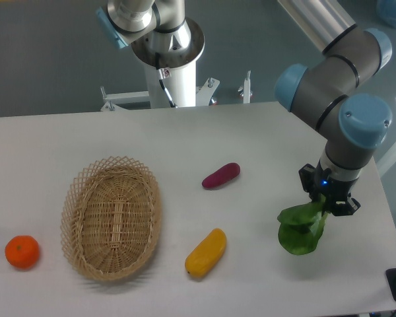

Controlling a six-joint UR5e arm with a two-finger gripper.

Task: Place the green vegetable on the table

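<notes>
The green vegetable (pixel 301 230) hangs at the right side of the white table (pixel 264 139), dark leaves drooping downward, their tips close to or touching the surface. My gripper (pixel 329 202) is directly above it, shut on the vegetable's upper stem end. The black fingers point down and partly cover the stem.
A woven oval basket (pixel 111 218) stands at the left. An orange fruit (pixel 22 251) lies at the far left, a yellow oblong fruit (pixel 206 252) near the front middle, and a purple oblong vegetable (pixel 221 176) at the centre. The table's right edge runs close beside the gripper.
</notes>
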